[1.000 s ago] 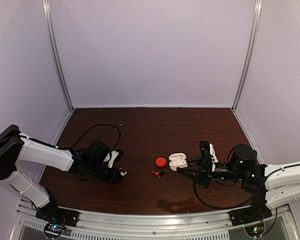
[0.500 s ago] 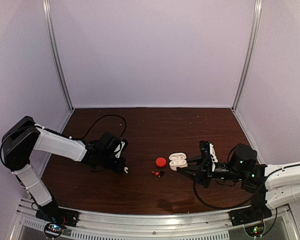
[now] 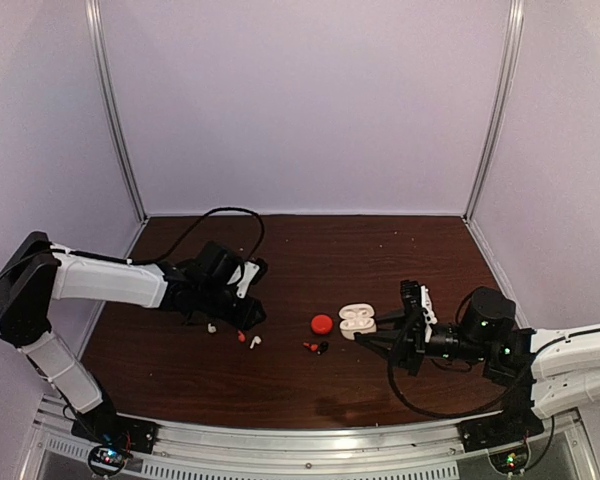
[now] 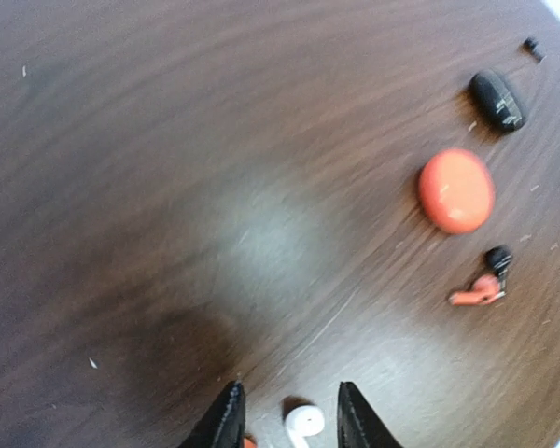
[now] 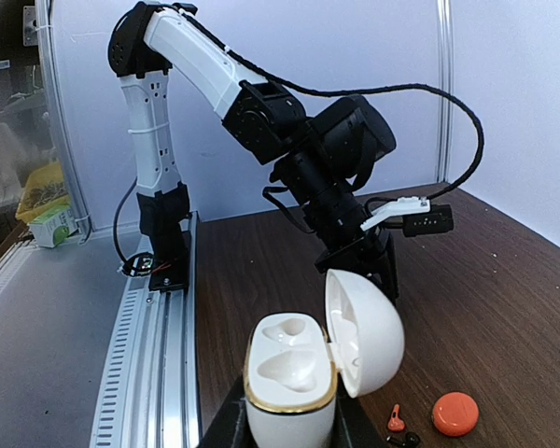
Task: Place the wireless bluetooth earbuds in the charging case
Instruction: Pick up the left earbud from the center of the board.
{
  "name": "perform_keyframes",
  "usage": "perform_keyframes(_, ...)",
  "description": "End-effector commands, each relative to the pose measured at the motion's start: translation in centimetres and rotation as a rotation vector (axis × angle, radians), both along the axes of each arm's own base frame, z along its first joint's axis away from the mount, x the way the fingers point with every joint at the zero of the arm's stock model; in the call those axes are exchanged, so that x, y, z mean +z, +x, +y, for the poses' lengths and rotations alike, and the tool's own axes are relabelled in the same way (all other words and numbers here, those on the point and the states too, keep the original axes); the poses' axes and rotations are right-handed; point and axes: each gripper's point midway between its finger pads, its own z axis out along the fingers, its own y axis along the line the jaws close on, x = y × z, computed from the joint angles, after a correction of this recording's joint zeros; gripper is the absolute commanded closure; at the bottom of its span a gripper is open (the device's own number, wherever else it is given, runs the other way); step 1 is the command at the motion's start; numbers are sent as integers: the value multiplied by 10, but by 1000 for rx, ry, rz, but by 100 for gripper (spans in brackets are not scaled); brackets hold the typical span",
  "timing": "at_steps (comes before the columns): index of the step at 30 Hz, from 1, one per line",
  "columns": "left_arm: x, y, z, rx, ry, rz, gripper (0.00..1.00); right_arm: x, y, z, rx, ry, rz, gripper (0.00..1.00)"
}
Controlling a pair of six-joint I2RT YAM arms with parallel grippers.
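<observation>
While the left gripper [image 4: 291, 420] is hanging low over the dark wooden table [image 3: 380, 250], its two fingertips are standing spread, with a white earbud [image 4: 304, 422] lying loose between them and touching neither. A red sliver at that earbud's eight o'clock is being cut off by the frame edge and cannot be identified. Well apart, toward three o'clock in the overhead view, the right gripper [image 5: 289, 431] appears to be pinching the base of the white charging case [image 5: 294, 373], which is being held well above the table with its lid hinged open and both wells showing empty. Between the two arms, a closed red case [image 3: 322, 323] is sitting lower than the white one, at its nine o'clock, and a red earbud [image 4: 476, 294] and a black earbud [image 4: 497, 257] are lying together at the red case's six o'clock. A second white earbud [image 3: 212, 327] is resting near the left arm.

Risks are looking plain from here. Because the earbud is tiny and rounded, closing fingers that are meeting it off-centre are likely to squirt it sideways or grab the red sliver too. Since a bud gripped askew would be reaching the well with its stem misaligned, it could be jamming on the rim, or pushing the lightly held case over.
</observation>
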Motion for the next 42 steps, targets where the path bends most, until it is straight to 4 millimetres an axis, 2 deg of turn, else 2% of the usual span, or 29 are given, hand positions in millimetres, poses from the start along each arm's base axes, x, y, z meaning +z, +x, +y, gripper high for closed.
perform_keyframes(1, 24, -7, -10, -102, -20, 14, 62, 4, 3, -2, -20, 17, 1, 99)
perform_keyframes(7, 9, -22, -3, -170, 75, 99, 61, 3, 4, -3, -24, 15, 5, 98)
perform_keyframes(22, -24, -26, -3, -169, 211, 197, 61, 1, 5, -2, -28, 10, 7, 98)
perform_keyframes(32, -36, -27, -9, -186, 240, 209, 67, 0, 5, -3, -31, 11, 8, 98)
perform_keyframes(42, -47, -31, -4, -194, 311, 201, 73, -2, 5, -3, -30, 7, 8, 98)
